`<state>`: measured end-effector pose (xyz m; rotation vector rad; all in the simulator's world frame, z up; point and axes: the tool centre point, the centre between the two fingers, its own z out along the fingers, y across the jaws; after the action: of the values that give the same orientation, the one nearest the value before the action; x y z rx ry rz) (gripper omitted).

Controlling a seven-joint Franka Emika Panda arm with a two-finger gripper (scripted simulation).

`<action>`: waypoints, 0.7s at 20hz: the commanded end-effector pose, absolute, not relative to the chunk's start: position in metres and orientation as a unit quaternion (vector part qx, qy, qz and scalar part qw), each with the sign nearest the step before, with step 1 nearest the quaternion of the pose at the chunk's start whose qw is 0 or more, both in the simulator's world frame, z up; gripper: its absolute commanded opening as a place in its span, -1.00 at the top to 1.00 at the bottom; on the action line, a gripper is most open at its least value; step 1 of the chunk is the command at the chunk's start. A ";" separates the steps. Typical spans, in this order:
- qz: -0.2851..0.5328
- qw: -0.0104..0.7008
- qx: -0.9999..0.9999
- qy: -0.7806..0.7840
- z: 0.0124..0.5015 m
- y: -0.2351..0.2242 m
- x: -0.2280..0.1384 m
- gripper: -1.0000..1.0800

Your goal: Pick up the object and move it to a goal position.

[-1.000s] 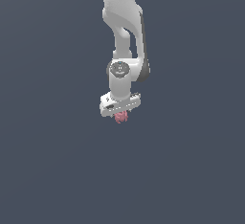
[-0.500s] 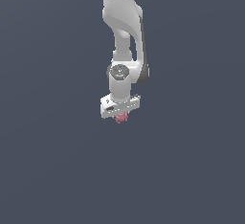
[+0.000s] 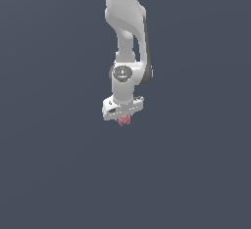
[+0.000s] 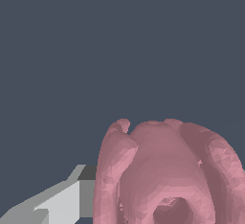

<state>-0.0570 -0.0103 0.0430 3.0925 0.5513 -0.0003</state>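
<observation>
The object (image 3: pixel 124 120) is a small pink-red lumpy item. It pokes out just below my white gripper (image 3: pixel 123 117), which is shut on it. In the exterior view the arm hangs down from the top and the gripper sits near the middle of the frame. In the wrist view the object (image 4: pixel 162 175) fills the near part of the picture, with one grey-white finger (image 4: pixel 62 201) showing beside it. The other finger is hidden behind the object.
A plain dark grey-blue surface (image 3: pixel 49 174) fills the background in both views. No goal marker or other item shows.
The gripper, still holding the object, has hardly moved in the exterior view. The grip has not changed.
</observation>
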 end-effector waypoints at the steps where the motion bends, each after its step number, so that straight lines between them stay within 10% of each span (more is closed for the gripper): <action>1: 0.000 0.000 0.985 0.175 0.048 -0.012 -0.057 1.00; 14: 0.000 0.000 0.984 0.176 0.130 -0.033 -0.057 1.00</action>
<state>-0.0571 -0.0292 0.1163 3.0927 0.5522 -0.0006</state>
